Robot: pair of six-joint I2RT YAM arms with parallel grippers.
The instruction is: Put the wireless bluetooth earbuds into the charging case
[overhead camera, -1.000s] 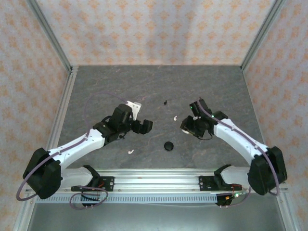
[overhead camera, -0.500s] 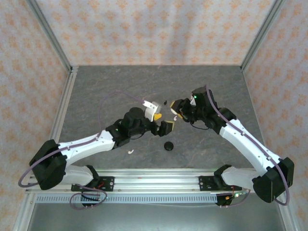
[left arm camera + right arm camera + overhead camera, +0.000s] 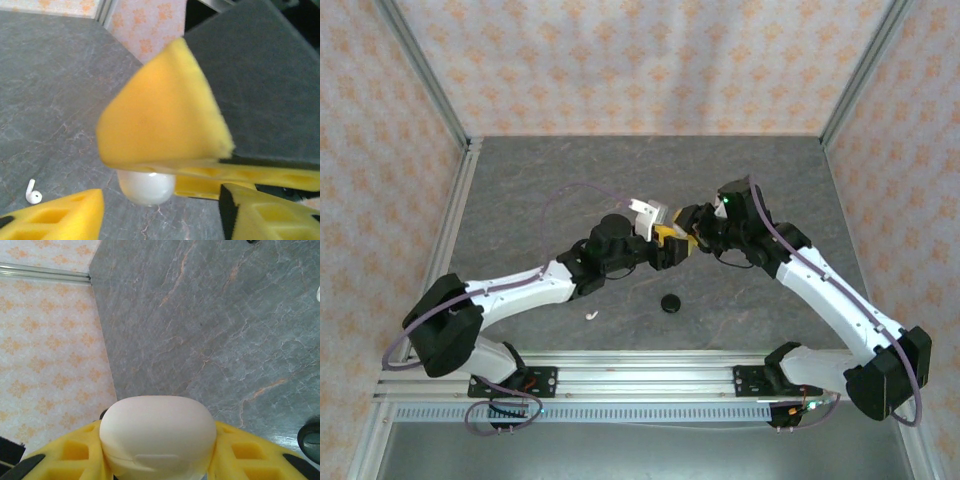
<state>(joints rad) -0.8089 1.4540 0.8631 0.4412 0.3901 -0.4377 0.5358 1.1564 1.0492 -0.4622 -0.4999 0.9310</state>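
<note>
My right gripper point(image 3: 157, 475) is shut on a closed white charging case point(image 3: 157, 437), its yellow pads pressing both sides. In the top view the right gripper point(image 3: 688, 228) hovers mid-table, tip to tip with my left gripper point(image 3: 672, 248). My left gripper point(image 3: 160, 217) is open; the white case point(image 3: 146, 187) hangs just ahead of its gap, under the right gripper's yellow pad point(image 3: 165, 110). One white earbud point(image 3: 33, 192) lies on the table to the left. Another white earbud point(image 3: 590, 316) lies near the left arm. A black earbud point(image 3: 252, 241) lies farther off.
A round black case point(image 3: 670, 302) sits on the grey table point(image 3: 540, 180) in front of both grippers, also seen as a dark edge point(image 3: 310, 440). Patterned walls and metal rails point(image 3: 450, 230) enclose the table.
The left gripper has swung right and forward until it meets the right gripper. The right gripper first rose toward the centre with the case, then held still.
</note>
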